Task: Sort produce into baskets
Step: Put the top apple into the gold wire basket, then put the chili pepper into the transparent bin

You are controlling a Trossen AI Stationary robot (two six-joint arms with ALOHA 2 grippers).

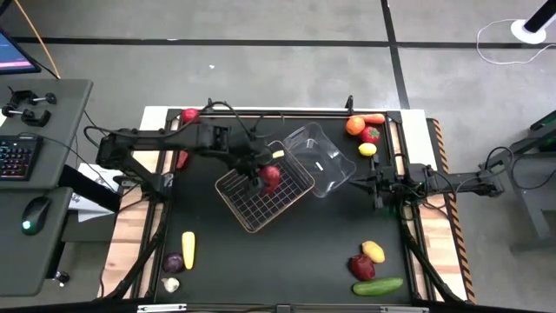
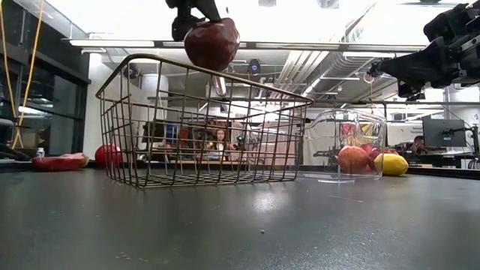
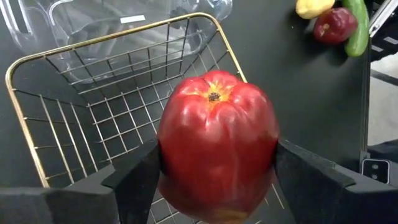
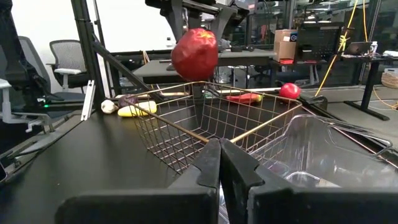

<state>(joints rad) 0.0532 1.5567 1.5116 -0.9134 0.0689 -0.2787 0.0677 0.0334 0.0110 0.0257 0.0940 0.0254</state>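
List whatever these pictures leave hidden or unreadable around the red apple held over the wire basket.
- Left gripper, left wrist view: the big red apple hides its fingertips and the brass-coloured wire-mesh basket floor beneath.
- Low view: the top edge cuts off that gripper, so the grip is unreadable.
- High view: the arm covers part of the apple.
- Clear plastic tub, low view: the produce showing through it may lie inside or behind.

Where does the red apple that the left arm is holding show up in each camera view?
High view: red apple at centre, over the wire basket.
Low view: top centre, above the basket's rim.
Left wrist view: fills the middle, between the left gripper's fingers.
Right wrist view: upper centre, above the basket.
Shared landmark: the wire basket.
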